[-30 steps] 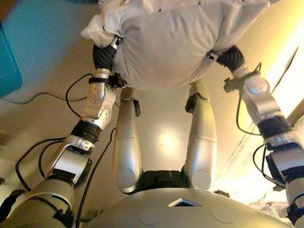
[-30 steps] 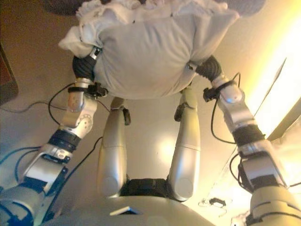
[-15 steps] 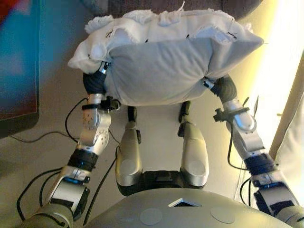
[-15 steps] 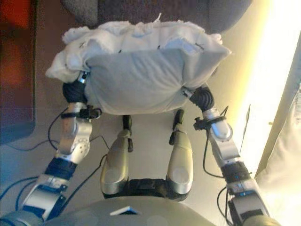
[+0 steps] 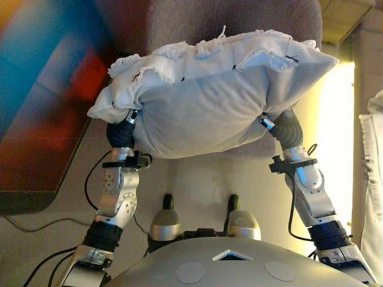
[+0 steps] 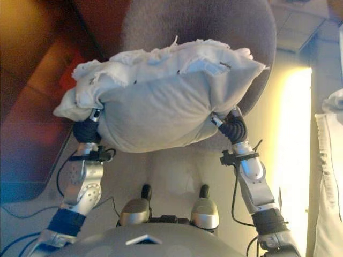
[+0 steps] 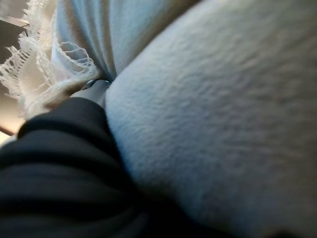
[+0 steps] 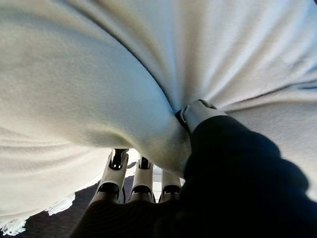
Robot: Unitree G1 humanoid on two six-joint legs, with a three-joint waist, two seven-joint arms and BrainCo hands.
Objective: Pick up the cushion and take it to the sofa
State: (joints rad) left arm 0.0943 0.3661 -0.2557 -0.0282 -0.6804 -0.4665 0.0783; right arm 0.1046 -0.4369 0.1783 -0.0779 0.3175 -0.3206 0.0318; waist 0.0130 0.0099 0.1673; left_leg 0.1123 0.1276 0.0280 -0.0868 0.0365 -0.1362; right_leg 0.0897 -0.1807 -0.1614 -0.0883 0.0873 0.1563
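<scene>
The cushion (image 5: 215,101) is pale grey with a white frayed lace edge on top, and it is held up between both hands. My left hand (image 5: 121,133) grips its left end, with the thumb (image 7: 96,87) dug into a fold of the cloth. My right hand (image 5: 286,127) grips the right end. In the right wrist view the thumb (image 8: 198,111) presses into the cushion (image 8: 99,74) and the fingers (image 8: 141,181) lie under it. A grey upholstered sofa (image 5: 197,24) stands right behind the cushion.
A dark flat panel with red and blue patches (image 5: 42,119) lies at the left. White cloth (image 5: 372,179) hangs at the right edge. A bright strip of floor (image 5: 335,155) runs between it and the sofa.
The whole picture has shifted: the camera has moved forward and the grey sofa has come into view behind the cushion. The cushion stays held between both hands.
</scene>
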